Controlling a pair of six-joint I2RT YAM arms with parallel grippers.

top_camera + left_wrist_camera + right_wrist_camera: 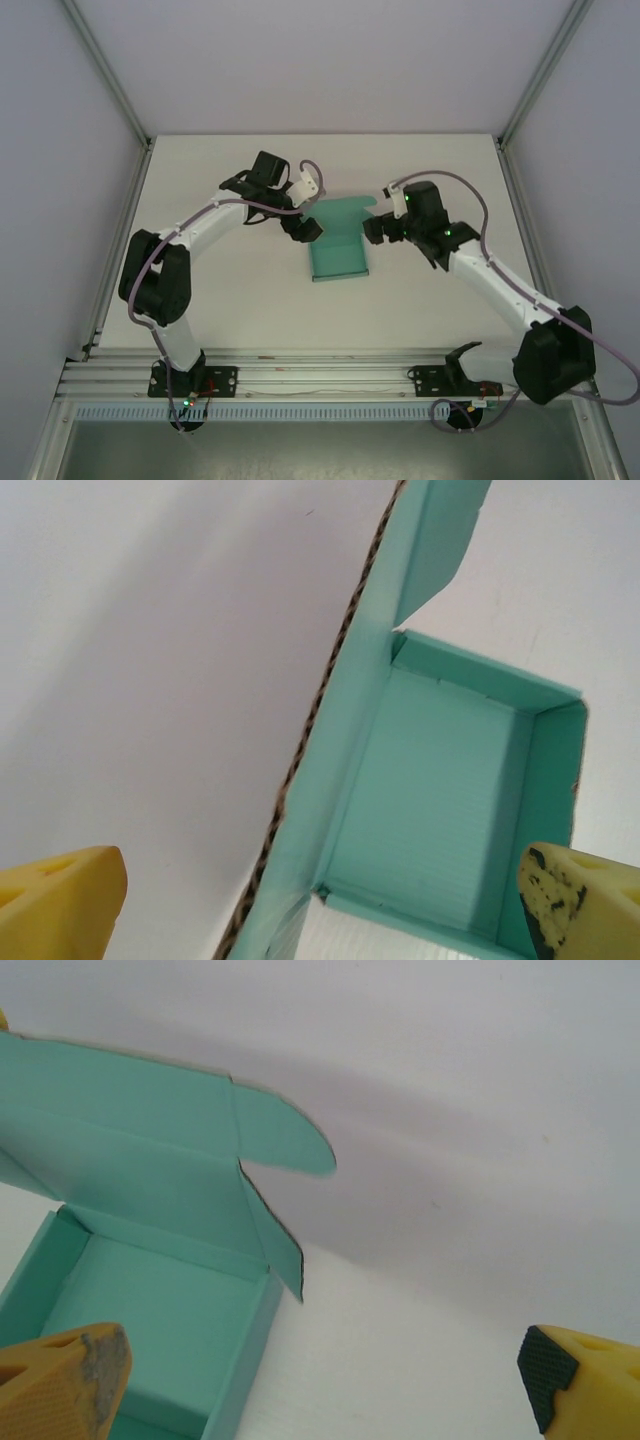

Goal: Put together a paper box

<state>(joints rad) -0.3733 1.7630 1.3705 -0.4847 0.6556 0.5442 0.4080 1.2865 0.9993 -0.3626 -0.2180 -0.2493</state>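
Left gripper point(303, 227) and right gripper point(372, 231) both spread at open paper box point(338, 252)

Box sits mid-counter point(250, 300), teal tray walls folded up, lid panel raised at far end, its side flaps loose. Left gripper at far-left corner, right gripper at far-right corner; contact with card: cannot tell. Left wrist view: yellow fingers point(60, 905) straddle one long wall and the tray floor. Right wrist view: one finger over tray, other over bare counter

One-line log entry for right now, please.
box: walls up, lid open | left pincer: open, by box's far-left corner | right pincer: open, by far-right corner | nothing gripped
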